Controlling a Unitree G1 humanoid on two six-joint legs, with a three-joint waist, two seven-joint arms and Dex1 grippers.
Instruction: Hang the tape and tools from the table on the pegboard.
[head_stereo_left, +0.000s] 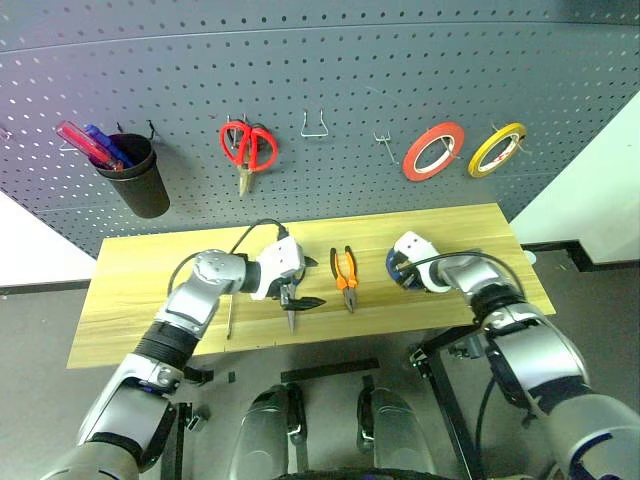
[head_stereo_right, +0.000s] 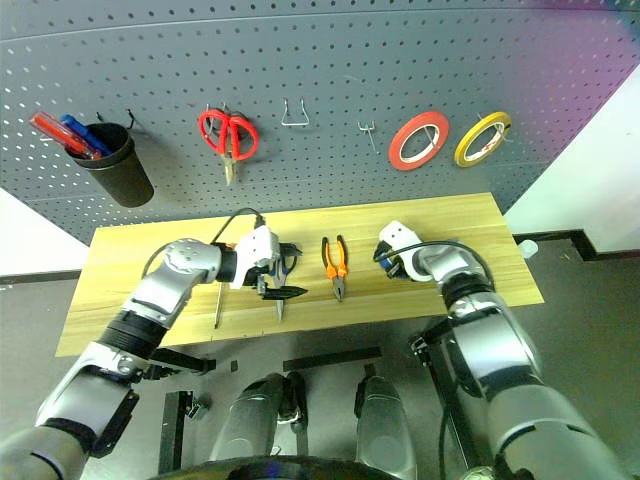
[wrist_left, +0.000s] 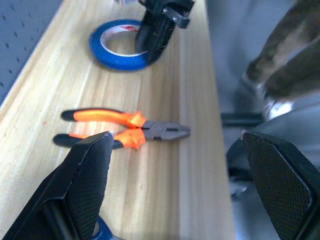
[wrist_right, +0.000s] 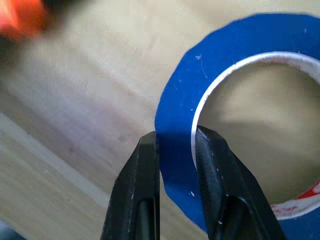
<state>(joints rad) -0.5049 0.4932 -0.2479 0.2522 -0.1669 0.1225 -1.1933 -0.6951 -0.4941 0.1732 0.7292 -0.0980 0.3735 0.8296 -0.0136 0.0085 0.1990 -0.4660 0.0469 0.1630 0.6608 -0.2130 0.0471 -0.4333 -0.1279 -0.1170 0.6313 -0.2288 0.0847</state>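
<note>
**Blue tape pinched, pegboard half full**

Your left claw (wrist_left: 172, 185) gapes wide above the scissors (head_stereo_left: 290, 300); pliers (head_stereo_left: 345, 278) lie mid-desk (head_stereo_left: 130, 290). Your right claw (wrist_right: 176, 145) clamps the blue tape (wrist_right: 175, 120). Far behind, red scissors (head_stereo_left: 248, 148) and two tape rolls occupy pegboard (head_stereo_left: 330, 60) hooks.

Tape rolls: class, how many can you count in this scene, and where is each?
3: red tape roll and yellow tape roll hang on the pegboard; blue tape lies on the table.
</note>
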